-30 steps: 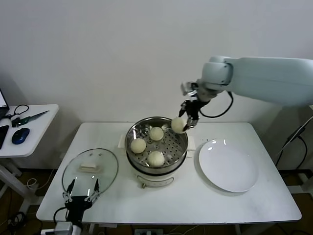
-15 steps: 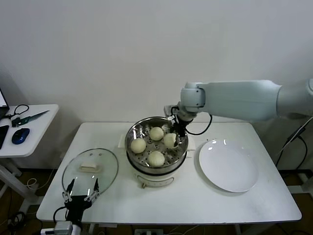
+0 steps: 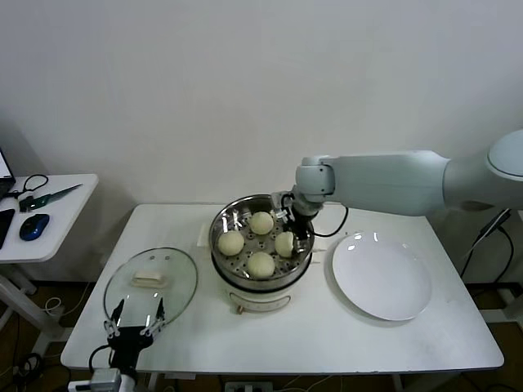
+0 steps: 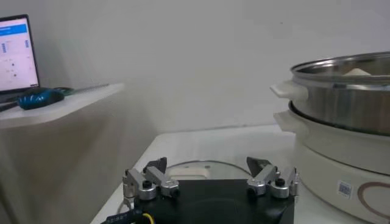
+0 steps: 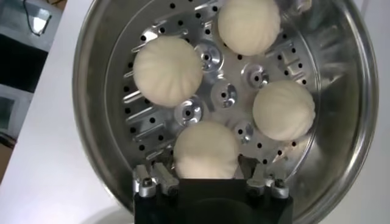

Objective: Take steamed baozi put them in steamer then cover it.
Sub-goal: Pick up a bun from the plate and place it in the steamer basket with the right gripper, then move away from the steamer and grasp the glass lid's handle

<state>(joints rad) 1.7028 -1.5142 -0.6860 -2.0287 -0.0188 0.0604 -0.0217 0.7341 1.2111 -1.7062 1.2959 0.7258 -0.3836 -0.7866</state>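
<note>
Fourth baozi (image 3: pixel 284 242) now down — steamer basket

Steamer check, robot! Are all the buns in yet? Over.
Right gripper open around the fourth baozi in the steamer. Left gripper open, near the lid. Plate bare. Lid not on.

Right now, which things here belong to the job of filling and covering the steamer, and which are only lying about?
For the job:
- four baozi
- steamer
- glass lid
- right claw, around one bun

Lying about:
- white plate
- side table with mouse and scissors
</note>
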